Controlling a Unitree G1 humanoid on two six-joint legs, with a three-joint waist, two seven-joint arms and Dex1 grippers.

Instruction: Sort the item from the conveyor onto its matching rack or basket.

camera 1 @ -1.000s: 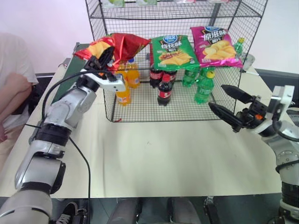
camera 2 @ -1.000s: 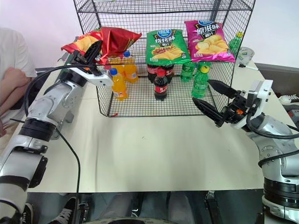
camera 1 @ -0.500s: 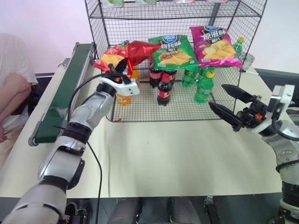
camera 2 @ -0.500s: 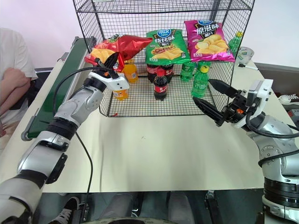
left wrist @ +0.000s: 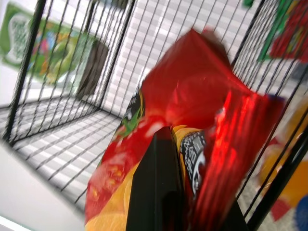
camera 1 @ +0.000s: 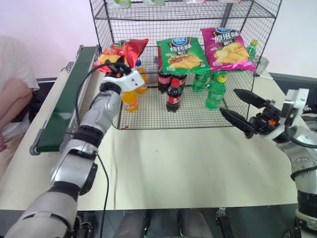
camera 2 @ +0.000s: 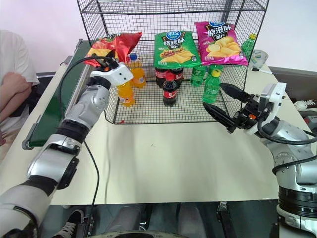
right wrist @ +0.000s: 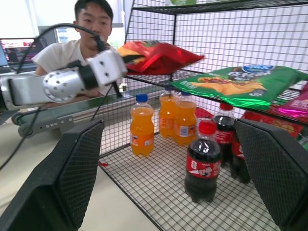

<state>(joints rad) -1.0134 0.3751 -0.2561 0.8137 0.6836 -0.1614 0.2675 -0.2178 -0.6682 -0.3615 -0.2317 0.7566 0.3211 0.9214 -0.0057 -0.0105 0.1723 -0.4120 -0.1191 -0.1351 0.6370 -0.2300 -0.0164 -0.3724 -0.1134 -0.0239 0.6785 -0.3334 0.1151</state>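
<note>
The item, a shiny red crisp bag [camera 1: 121, 51], lies with its far end over the left end of the rack's [camera 1: 106, 29] middle tier. My left gripper [camera 1: 116, 65] is shut on its near end, just outside the rack's left front corner. In the left wrist view a black finger [left wrist: 159, 183] clamps the red foil [left wrist: 192, 106]. The right wrist view shows the bag [right wrist: 156, 55] resting on the wire shelf. My right gripper [camera 1: 228, 101] hangs open and empty over the table, right of the rack. The conveyor [camera 1: 69, 94] runs along the table's left side.
A green chip bag [camera 1: 182, 53] and a magenta chip bag [camera 1: 228, 47] lie on the same tier to the right. Orange soda [camera 1: 130, 99], cola [camera 1: 173, 96] and green bottles [camera 1: 215, 91] stand on the bottom tier. A person [camera 1: 12, 89] sits at the left.
My left arm carried the red bag right and forward, from beside the rack's left corner onto its middle tier, and rolled it flatter. The right arm kept still.
</note>
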